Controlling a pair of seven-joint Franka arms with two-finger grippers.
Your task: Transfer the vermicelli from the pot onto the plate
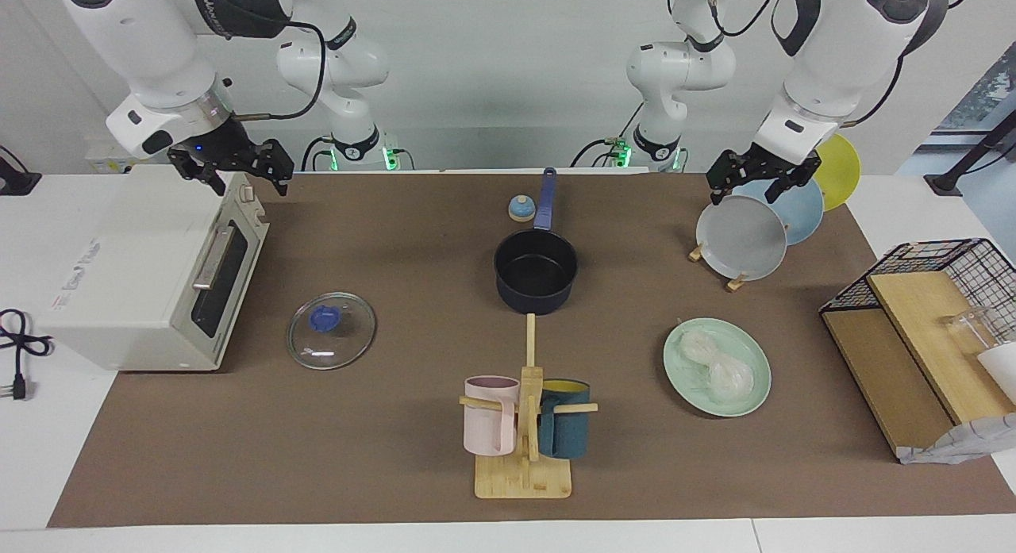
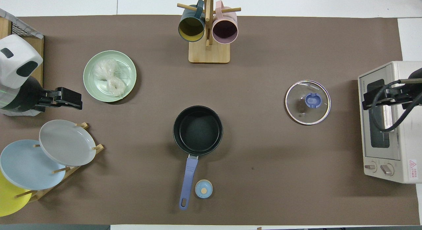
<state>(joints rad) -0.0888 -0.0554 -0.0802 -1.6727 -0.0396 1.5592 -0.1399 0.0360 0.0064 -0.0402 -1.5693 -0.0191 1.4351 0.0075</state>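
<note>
The vermicelli (image 1: 714, 366) lies as a whitish bundle in two knots on the mint-green plate (image 1: 750, 394), toward the left arm's end of the table; it also shows in the overhead view (image 2: 108, 77) on the plate (image 2: 90, 63). The dark navy pot (image 1: 536, 271) stands mid-table with a bare black inside (image 2: 197, 130), its blue handle (image 2: 188, 182) pointing toward the robots. My left gripper (image 1: 742, 193) is open and empty, raised over the plate rack; it also shows in the overhead view (image 2: 71, 99). My right gripper (image 1: 250, 180) is open and empty, up over the toaster oven.
A toaster oven (image 1: 143, 275) stands at the right arm's end, a glass lid (image 1: 332, 331) beside it. A mug tree (image 1: 528, 426) holds a pink and a teal mug. A rack holds a grey plate (image 1: 742, 240), a light blue and a yellow one. A wire basket (image 1: 929, 323) and a small blue timer (image 1: 521, 209) stand by.
</note>
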